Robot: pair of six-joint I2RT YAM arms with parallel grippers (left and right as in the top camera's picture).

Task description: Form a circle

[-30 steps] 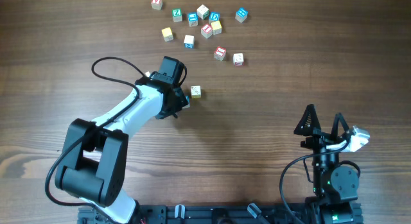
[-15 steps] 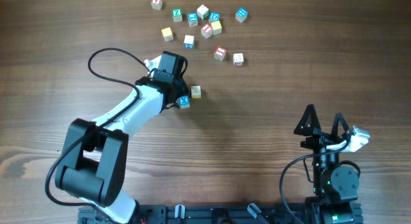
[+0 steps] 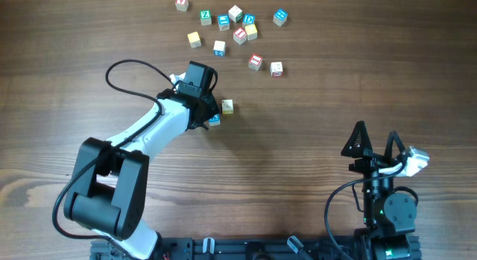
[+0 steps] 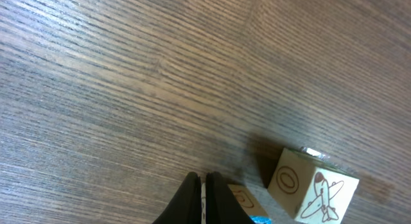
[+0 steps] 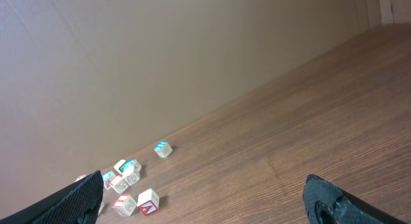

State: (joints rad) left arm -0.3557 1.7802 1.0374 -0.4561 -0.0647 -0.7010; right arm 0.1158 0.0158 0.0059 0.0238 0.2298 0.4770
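No circle of cubes shows in any view. A cream letter cube (image 3: 227, 106) with an O and an airplane (image 4: 311, 185) lies on the table. Just left of it and a little nearer lies a blue-faced cube (image 3: 215, 121), partly behind my fingers in the left wrist view (image 4: 243, 199). My left gripper (image 3: 211, 115) (image 4: 204, 179) is shut, its tips low over the wood right beside the blue-faced cube, holding nothing. My right gripper (image 3: 376, 141) (image 5: 205, 182) stands open and empty at the near right, far from the cubes.
Several loose letter cubes (image 3: 235, 33) lie scattered at the far edge of the wooden table (image 3: 313, 103); the right wrist view shows them in the distance (image 5: 128, 185). The left arm's cable (image 3: 123, 70) loops over the table to the left.
The left gripper swung slightly toward the far edge of the table and uncovered the blue-faced cube, which now lies beside its shut tips. The right arm has not moved.
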